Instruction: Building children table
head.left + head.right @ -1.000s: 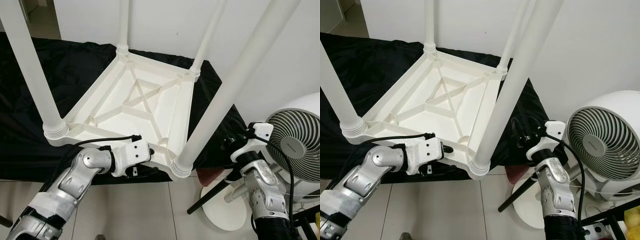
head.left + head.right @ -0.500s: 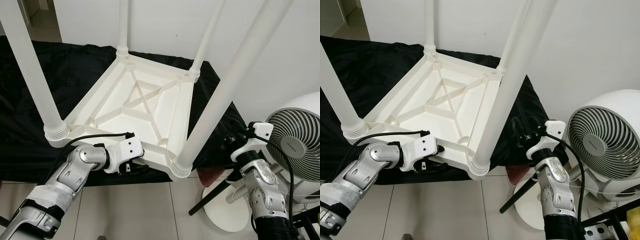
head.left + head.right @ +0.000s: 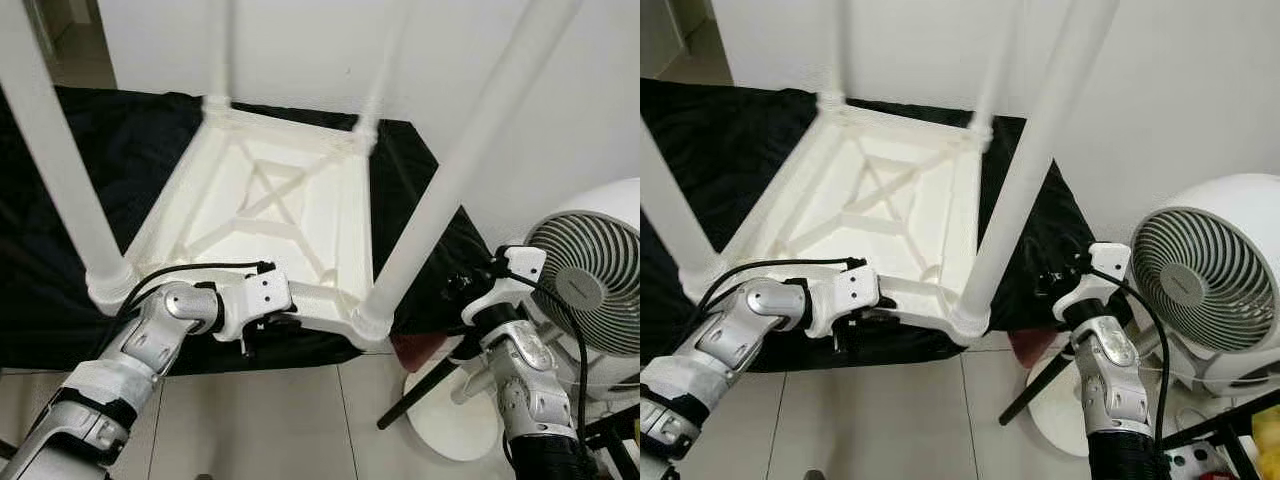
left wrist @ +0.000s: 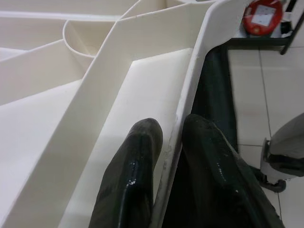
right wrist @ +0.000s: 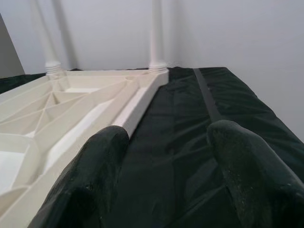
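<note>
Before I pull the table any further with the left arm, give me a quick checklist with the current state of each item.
1. Left gripper clamped on the rim of the upside-down white children's table: ok, one finger inside the rim wall, one outside.
2. All four legs seated in their corner sockets: ok for the two near legs; the far ones are seated too.
3. Table resting on the black cloth: ok, though its near edge reaches the cloth's front edge.
4. Right gripper free of the table: ok, fingers open above the cloth, beside the table's right rim.
5. White fan clear of the right arm: cannot tell, it stands close beside it.
</note>
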`<state>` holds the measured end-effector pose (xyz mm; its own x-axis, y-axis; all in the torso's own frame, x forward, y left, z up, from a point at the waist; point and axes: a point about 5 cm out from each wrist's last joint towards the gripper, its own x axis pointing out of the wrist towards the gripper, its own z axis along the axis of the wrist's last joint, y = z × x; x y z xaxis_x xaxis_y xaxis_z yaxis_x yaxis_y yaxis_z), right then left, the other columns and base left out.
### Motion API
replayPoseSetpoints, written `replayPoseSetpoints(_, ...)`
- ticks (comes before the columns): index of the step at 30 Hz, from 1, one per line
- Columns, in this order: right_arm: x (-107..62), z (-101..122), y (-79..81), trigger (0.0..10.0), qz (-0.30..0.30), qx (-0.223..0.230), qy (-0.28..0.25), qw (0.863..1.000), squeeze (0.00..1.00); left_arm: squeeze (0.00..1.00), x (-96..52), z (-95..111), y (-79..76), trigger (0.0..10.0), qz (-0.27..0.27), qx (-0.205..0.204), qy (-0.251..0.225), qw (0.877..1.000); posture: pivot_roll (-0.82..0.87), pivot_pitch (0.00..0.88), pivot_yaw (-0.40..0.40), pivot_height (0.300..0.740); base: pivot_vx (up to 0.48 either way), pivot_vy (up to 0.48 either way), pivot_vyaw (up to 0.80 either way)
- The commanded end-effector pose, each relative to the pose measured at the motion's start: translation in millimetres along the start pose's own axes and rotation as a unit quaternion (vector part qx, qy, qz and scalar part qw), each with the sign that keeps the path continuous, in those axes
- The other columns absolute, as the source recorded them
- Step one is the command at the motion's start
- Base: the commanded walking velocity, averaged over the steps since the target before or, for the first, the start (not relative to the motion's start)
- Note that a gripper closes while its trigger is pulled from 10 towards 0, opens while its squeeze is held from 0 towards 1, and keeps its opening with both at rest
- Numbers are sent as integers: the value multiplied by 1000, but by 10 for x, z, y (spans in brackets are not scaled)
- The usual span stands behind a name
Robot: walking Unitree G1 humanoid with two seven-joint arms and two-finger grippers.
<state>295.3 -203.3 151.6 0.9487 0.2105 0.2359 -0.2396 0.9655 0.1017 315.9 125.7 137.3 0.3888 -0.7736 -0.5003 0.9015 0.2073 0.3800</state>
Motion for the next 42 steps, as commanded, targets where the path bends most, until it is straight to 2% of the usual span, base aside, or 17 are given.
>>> replayPoseSetpoints(1, -18, -24, -23, 10000, -5, -2, 5, 1000, 0, 0, -63, -74, 88, 0, 44, -11, 11, 999, 87, 34, -123, 740, 0, 0, 0)
replayPoseSetpoints(5, -14, -27, -21, 10000, -6, -4, 6, 1000, 0, 0, -76, -105, 159, 0, 71, -11, 18, 997, 85, 33, -122, 740, 0, 0, 0)
replayPoseSetpoints(8, -13, -30, -16, 10000, -6, -5, 6, 1000, 0, 0, -65, -88, 251, 7569, 111, -10, 13, 994, 85, 33, -122, 740, 0, 0, 0)
replayPoseSetpoints(9, -11, -33, -14, 10000, -6, -5, 6, 1000, 0, 0, -58, -80, 262, 7569, 116, -10, 11, 993, 85, 33, -122, 740, 0, 0, 0)
replayPoseSetpoints(10, -11, -40, -10, 10000, -7, -6, 7, 1000, 0, 0, -38, -62, 304, 9882, 140, -4, 12, 990, 82, 32, -122, 740, 0, 0, 0)
replayPoseSetpoints(13, -10, -45, -7, 10000, -7, -6, 8, 1000, 0, 0, -24, -49, 334, 9882, 158, 1, 13, 987, 82, 32, -122, 740, 0, 0, 0)
replayPoseSetpoints(14, -15, -47, -2, 10000, -7, -7, 8, 1000, 0, 0, -10, -46, 347, 6078, 167, -9, 11, 986, 79, 33, -121, 740, 0, 0, 0)
replayPoseSetpoints(15, -15, -47, -2, 10000, -7, -7, 8, 1000, 0, 0, -10, -46, 347, 6078, 167, -9, 11, 986, 79, 33, -121, 740, 0, 0, 0)
replayPoseSetpoints(16, -28, -45, 1, 10000, -9, -7, 8, 1000, 0, 0, 18, -35, 379, 10000, 188, -11, 11, 982, 73, 35, -121, 740, 0, 0, 0)
replayPoseSetpoints(21, -33, -43, -2, 10000, -11, -6, 7, 1000, 0, 0, 31, -51, 429, 10000, 209, -30, 13, 977, 71, 35, -121, 740, 0, 0, 0)
replayPoseSetpoints(26, -36, -41, 6, 10000, -12, -4, 7, 1000, 0, 0, -27, -108, 618, 10000, 282, -44, 32, 958, 63, 39, -124, 740, 0, 0, 0)
replayPoseSetpoints(29, -36, -42, 11, 10000, -11, -4, 7, 1000, 0, 0, -32, -106, 629, 10000, 281, -47, 27, 958, 63, 39, -124, 740, 0, 0, 0)
replayPoseSetpoints(30, -38, -40, 19, 10000, -8, -5, 8, 1000, 0, 1000, -29, -75, 626, 10000, 271, -54, 10, 961, 61, 42, -125, 740, 0, 0, 0)
replayPoseSetpoints(35, -47, -40, 20, 10000, -3, -7, 10, 1000, 0, 1000, -7, 13, 565, 10000, 234, -35, -18, 971, 61, 44, -125, 740, 0, 0, 0)
replayPoseSetpoints(36, -63, -46, 0, 10000, 0, -10, 14, 1000, 0, 0, 15, 113, 438, 10000, 183, -22, -55, 981, 63, 46, -126, 740, 0, 0, 0)
replayPoseSetpoints(39, -68, -49, -9, 10000, 1, -12, 16, 1000, 0, 0, 21, 152, 394, 10000, 166, -19, -71, 983, 64, 45, -125, 740, 0, 0, 0)
replayPoseSetpoints(42, -73, -74, -18, 10000, 5, -4, 26, 1000, 0, 0, 2, 310, 263, 10000, 129, -41, -134, 982, 70, 42, -129, 740, 0, 0, 0)
